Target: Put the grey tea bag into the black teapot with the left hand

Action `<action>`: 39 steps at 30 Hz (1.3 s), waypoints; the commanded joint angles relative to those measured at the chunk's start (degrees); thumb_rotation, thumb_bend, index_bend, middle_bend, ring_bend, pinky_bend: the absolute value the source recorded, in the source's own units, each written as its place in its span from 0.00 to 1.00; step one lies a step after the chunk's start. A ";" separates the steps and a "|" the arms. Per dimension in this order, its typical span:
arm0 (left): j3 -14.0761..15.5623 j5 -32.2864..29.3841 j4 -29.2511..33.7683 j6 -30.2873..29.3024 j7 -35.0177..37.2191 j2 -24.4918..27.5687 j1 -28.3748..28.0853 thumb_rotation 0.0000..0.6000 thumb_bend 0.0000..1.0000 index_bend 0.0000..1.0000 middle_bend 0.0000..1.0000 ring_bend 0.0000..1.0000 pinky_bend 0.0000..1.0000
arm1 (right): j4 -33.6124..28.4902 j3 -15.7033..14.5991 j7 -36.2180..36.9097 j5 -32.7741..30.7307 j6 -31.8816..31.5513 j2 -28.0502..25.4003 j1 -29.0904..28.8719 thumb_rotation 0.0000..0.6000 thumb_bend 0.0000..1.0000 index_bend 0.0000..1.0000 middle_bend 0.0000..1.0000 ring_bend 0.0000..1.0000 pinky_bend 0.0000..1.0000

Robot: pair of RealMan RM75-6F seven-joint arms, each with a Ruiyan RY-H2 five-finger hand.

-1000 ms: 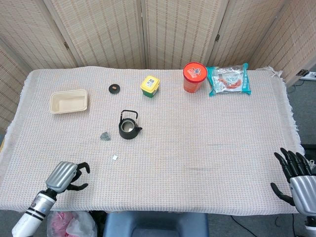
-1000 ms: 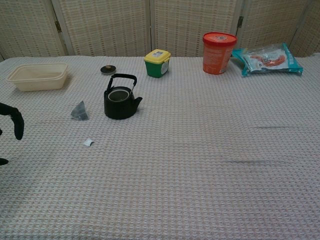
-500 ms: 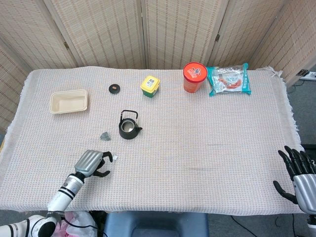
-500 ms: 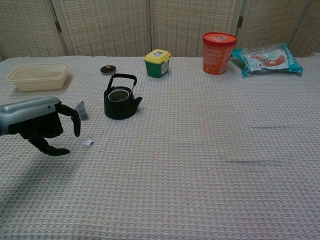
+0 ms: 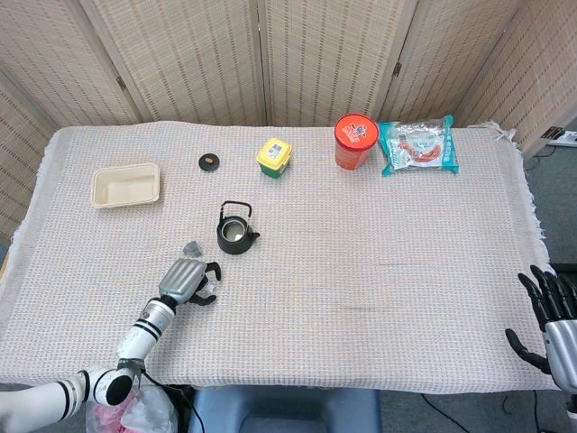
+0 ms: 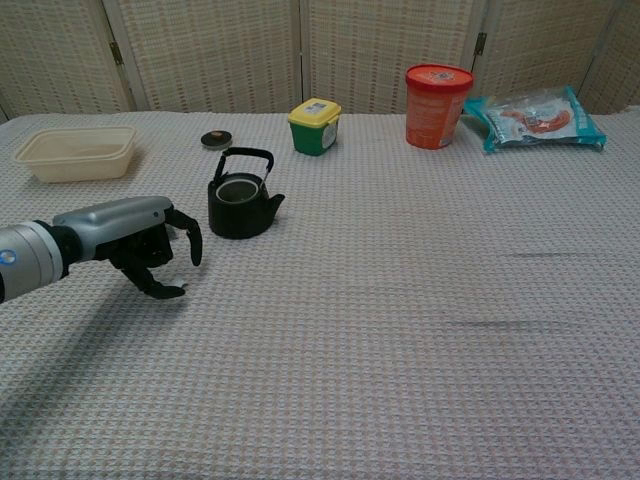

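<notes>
Nearest us, our left hand hovers low over the woven worktop, fingers curled apart, holding nothing. Just beyond it lies the small grey pyramid tea bag, beside the lidless black iron teapot. We judge a low sweep could knock the bag away or nudge the pot.

Your left hand hovers over the bench with fingers curled and apart, just left of the black teapot, whose lid lies behind it.
</notes>
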State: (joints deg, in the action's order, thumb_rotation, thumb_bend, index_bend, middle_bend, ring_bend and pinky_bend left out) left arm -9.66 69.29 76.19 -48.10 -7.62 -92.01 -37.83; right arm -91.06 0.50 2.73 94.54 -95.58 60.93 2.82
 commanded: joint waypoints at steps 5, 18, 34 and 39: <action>0.28 -0.51 -2.84 2.09 1.61 -1.04 -1.50 1.00 0.29 0.47 1.00 1.00 1.00 | 0.05 0.31 0.45 -0.48 0.11 -0.13 -0.04 1.00 0.22 0.00 0.00 0.00 0.00; 1.51 -2.50 -2.68 3.71 -0.07 0.02 -2.51 1.00 0.34 0.52 1.00 1.00 1.00 | 0.16 0.09 0.60 0.29 -0.56 -0.13 0.31 1.00 0.22 0.00 0.00 0.00 0.00; 2.36 -1.90 -5.03 3.97 3.17 0.08 -2.53 1.00 0.36 0.54 1.00 1.00 1.00 | -0.11 0.28 -0.47 0.05 0.22 0.18 0.01 1.00 0.22 0.00 0.00 0.00 0.00; 2.55 -1.28 -5.95 3.94 4.71 -0.18 -2.44 1.00 0.39 0.55 1.00 1.00 1.00 | -0.19 0.26 -0.78 0.11 0.35 0.25 -0.04 1.00 0.22 0.00 0.00 0.00 0.00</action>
State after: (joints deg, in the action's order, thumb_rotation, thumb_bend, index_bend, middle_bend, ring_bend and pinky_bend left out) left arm -7.16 67.88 70.42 -44.15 -3.11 -92.10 -40.30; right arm -91.26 0.77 1.94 94.64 -95.24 61.18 2.78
